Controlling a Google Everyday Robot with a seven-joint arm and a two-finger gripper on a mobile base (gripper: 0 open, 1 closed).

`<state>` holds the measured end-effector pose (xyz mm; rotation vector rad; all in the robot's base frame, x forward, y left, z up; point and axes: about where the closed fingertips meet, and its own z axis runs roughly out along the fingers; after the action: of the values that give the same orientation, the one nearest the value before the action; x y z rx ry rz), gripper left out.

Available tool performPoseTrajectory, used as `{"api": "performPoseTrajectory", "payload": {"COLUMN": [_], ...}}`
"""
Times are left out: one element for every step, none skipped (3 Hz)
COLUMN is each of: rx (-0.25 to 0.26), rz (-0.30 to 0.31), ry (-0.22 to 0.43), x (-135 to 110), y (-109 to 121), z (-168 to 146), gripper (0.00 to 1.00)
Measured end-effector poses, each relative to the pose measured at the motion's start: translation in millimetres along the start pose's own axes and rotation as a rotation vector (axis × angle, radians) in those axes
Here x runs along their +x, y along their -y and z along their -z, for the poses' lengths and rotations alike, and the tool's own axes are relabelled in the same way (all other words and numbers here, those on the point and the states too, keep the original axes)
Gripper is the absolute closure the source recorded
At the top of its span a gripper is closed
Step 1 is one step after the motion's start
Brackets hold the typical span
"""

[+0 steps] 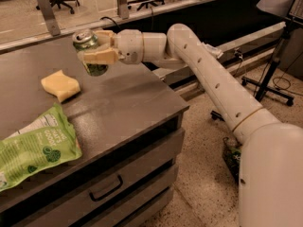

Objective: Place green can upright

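Observation:
The green can [88, 45] is held in my gripper [96, 48] above the back part of the grey table [118, 98]. It is nearly upright, tilted a little, with its silver pull-tab top up and its bottom just off the tabletop. The cream fingers [97, 57] are shut on its sides, one in front and one behind. My white arm [203, 74] reaches in from the right.
A yellow sponge [60, 86] lies on the table left of and in front of the can. A large green snack bag [33, 148] lies at the front left. The table has drawers [109, 188] below and its right edge lies under my arm. Office chairs stand far behind.

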<state>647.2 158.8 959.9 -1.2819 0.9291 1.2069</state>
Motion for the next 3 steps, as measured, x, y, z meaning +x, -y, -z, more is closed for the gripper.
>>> {"api": "performPoseTrajectory", "payload": {"rx": [-0.002,-0.002,0.030], "rz": [-0.003,-0.020,-0.032], "ry": [0.008,0.022,0.042], "x": [-0.3,4.0,4.3], "y": [-0.4,-1.9,-2.3], "z": [-1.0,-0.7,13.7], "gripper": [1.00,1.00,1.00]}}
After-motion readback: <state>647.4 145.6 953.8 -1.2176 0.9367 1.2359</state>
